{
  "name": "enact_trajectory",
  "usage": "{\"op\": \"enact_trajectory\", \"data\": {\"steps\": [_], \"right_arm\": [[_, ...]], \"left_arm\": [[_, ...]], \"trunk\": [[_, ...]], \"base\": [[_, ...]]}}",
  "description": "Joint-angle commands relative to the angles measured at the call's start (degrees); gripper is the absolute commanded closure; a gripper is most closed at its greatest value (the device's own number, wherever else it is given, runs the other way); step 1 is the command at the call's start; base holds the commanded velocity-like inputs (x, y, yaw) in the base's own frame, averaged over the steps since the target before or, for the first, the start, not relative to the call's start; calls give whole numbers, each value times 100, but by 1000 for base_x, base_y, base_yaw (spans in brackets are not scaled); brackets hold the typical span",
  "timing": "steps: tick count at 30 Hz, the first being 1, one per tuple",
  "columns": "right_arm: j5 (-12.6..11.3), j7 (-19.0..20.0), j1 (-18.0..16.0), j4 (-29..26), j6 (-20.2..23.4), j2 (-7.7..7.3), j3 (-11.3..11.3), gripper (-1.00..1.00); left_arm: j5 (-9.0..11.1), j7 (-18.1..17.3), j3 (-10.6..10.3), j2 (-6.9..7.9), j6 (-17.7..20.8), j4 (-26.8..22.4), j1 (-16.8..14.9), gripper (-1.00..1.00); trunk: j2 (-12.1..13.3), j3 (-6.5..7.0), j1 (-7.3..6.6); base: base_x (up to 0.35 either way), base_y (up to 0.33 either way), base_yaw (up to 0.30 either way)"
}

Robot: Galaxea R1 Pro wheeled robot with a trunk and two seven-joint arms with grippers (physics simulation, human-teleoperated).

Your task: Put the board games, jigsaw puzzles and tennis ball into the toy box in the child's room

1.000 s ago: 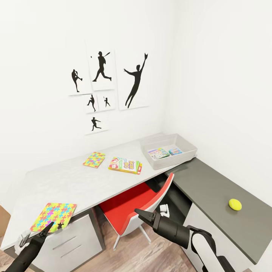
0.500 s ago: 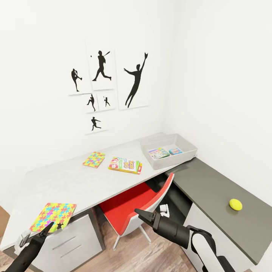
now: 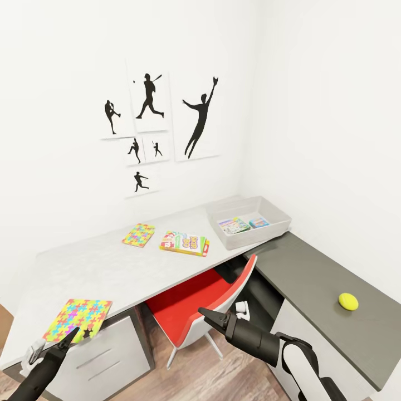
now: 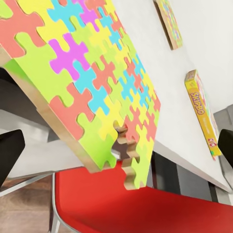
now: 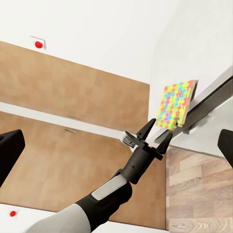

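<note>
Nearest me, at about seven o'clock, the left gripper [image 3: 78, 333] hangs with its fingers spread apart and nothing between them, its tips just at the overhanging edge of the near jigsaw puzzle [image 3: 79, 318], which juts out past the front edge of the table [image 3: 100, 267]. At five o'clock the right gripper [image 3: 207, 317] hovers low in front of the red chair [image 3: 195, 303], jaws spread wide open and holding nothing. Farther on, at eleven o'clock, lie the second jigsaw puzzle [image 3: 138, 235] and the Skip-Bo box [image 3: 185, 244], side by side. At one o'clock the toy box [image 3: 248, 221] already holds some boxes. The tennis ball [image 3: 348, 301] sits off at three o'clock on the dark lower section. My worry: a clumsy pinch on that thin overhanging square could tip it off the edge to the floor
</note>
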Motion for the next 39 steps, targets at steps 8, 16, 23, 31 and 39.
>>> {"op": "enact_trajectory", "data": {"steps": [8, 16, 23, 31, 39], "right_arm": [[-9, 8, -5, -1, 15, -3, 3, -100], [-10, 7, -5, -1, 15, -2, 3, -100], [-9, 6, -5, -1, 15, -1, 3, -100], [-9, 4, -5, -1, 15, -1, 3, -100], [-9, 4, -5, -1, 15, -1, 3, -100]], "left_arm": [[18, -24, 22, -1, 59, 2, -7, -100], [18, -24, 20, -1, 59, 2, -7, -100], [18, -24, 21, -1, 59, 2, -7, -100], [12, -22, 16, -2, 57, 2, -7, -100], [10, -24, 14, -3, 51, 2, -7, -100]], "trunk": [[-331, -154, 178], [-331, -154, 178], [-331, -154, 178], [-331, -154, 178], [-331, -154, 178]], "base": [[0, 0, 0], [0, 0, 0], [0, 0, 0], [0, 0, 0], [0, 0, 0]]}}
